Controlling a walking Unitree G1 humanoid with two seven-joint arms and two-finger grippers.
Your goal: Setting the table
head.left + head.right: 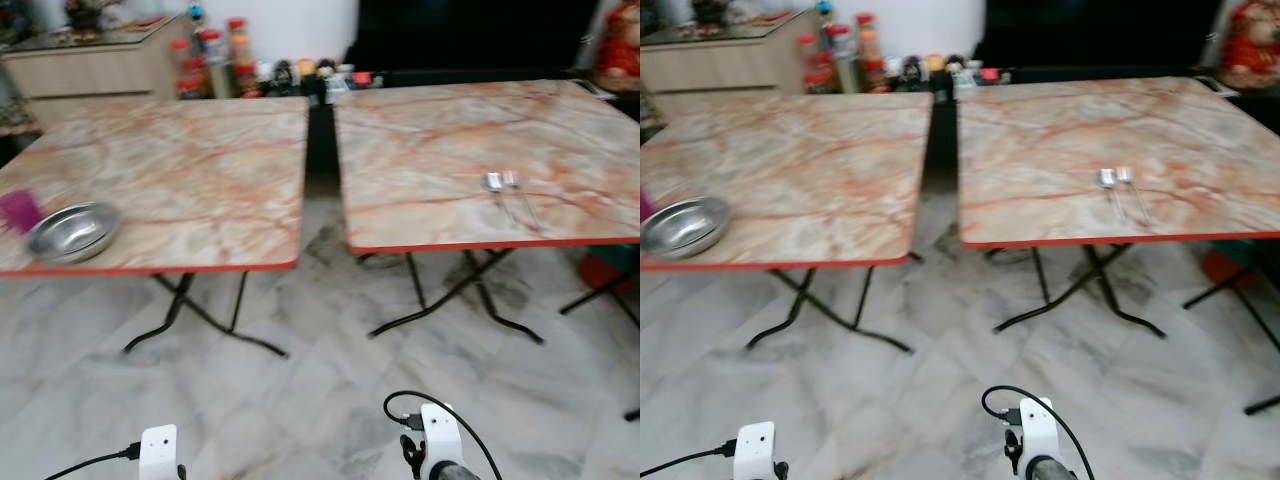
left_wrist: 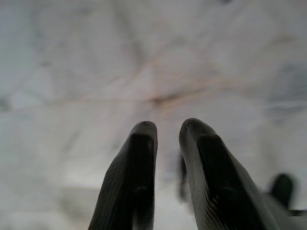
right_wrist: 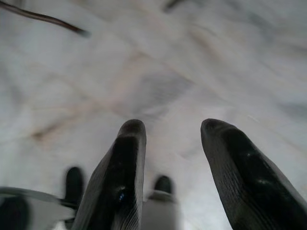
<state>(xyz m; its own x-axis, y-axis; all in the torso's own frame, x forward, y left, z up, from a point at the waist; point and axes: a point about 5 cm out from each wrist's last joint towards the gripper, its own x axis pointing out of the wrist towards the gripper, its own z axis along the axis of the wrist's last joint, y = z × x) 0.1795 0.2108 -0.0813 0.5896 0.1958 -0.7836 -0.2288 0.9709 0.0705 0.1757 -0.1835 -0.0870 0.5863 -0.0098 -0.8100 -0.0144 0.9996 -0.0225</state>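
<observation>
We record two square folding tables standing side by side on a pale marbled tile floor (image 1: 300, 410), a narrow gap between them. Both have pink-veined marble-pattern tops, red edging and crossed black metal legs. On the left table (image 1: 190, 170) we note a steel bowl (image 1: 73, 231) near the front left corner, with a purple cup (image 1: 19, 210) just beside it toward the edge. On the right table (image 1: 470, 150) we note two pieces of steel cutlery (image 1: 508, 192) lying side by side near the front edge; blur keeps us from telling their types
</observation>
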